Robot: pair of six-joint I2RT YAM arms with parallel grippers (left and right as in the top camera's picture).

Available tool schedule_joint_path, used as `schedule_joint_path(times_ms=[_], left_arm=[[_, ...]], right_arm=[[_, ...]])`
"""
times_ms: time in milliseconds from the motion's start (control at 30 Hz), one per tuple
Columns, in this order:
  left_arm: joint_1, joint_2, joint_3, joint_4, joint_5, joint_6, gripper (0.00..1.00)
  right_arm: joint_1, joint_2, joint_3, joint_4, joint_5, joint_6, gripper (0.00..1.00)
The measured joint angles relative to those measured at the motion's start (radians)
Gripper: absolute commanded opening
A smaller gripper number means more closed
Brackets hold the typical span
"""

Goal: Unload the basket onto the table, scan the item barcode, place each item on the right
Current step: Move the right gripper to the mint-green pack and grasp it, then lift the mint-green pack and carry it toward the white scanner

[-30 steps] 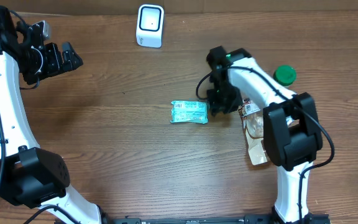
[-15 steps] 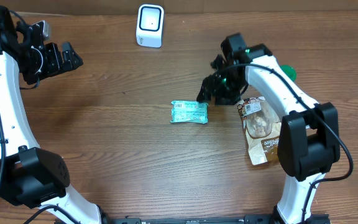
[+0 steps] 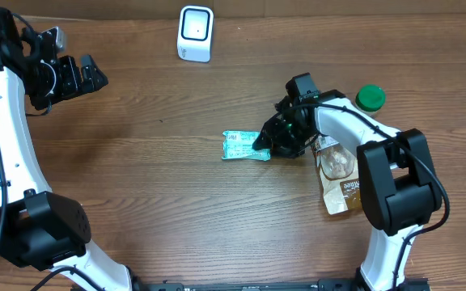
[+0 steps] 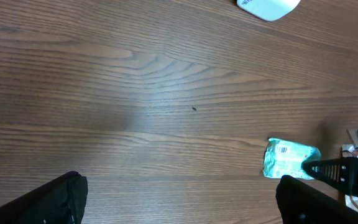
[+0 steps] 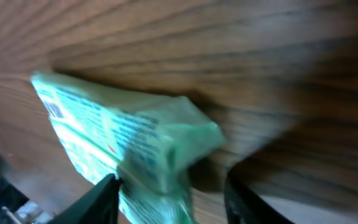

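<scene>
Top-down plus wrists; packet (image 3: pixel 246 146) apparently shared

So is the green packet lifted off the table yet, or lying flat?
Lying flat. The green packet rests on the table; the right gripper straddles its end, jaws apart, not clamped on it.

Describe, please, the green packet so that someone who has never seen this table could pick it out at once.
On the wooden table, start at the white scanner at the far edge and come nearer and rightward, to the tips of the right claw. The packet lies there. It is the only teal, white-printed thing; the pouch beside it is brown and the cap is round.
</scene>
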Motion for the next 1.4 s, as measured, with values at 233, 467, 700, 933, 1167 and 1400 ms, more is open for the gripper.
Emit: schedule_joint_path(times_ms=[233, 467, 700, 933, 1167, 1400], left_arm=[[0.000, 0.000, 0.000, 0.000, 0.000, 0.000, 1.00], [0.000, 0.000, 0.000, 0.000, 0.000, 0.000, 1.00], [0.000, 0.000, 0.000, 0.000, 0.000, 0.000, 1.00], [0.000, 0.000, 0.000, 0.000, 0.000, 0.000, 1.00], [0.000, 0.000, 0.000, 0.000, 0.000, 0.000, 1.00], [0.000, 0.000, 0.000, 0.000, 0.000, 0.000, 1.00]], right_arm=[[0.005, 0.010, -0.009, 0.041, -0.028, 0.087, 0.25], [0.005, 0.014, -0.010, 0.065, -0.050, 0.106, 0.05], [0.005, 0.008, -0.010, 0.063, -0.071, 0.038, 0.04], [0.005, -0.169, -0.010, 0.058, -0.137, -0.080, 0.04], [0.005, -0.435, -0.010, 0.013, -0.203, -0.150, 0.04], [0.005, -0.488, -0.010, -0.047, -0.211, -0.165, 0.04]])
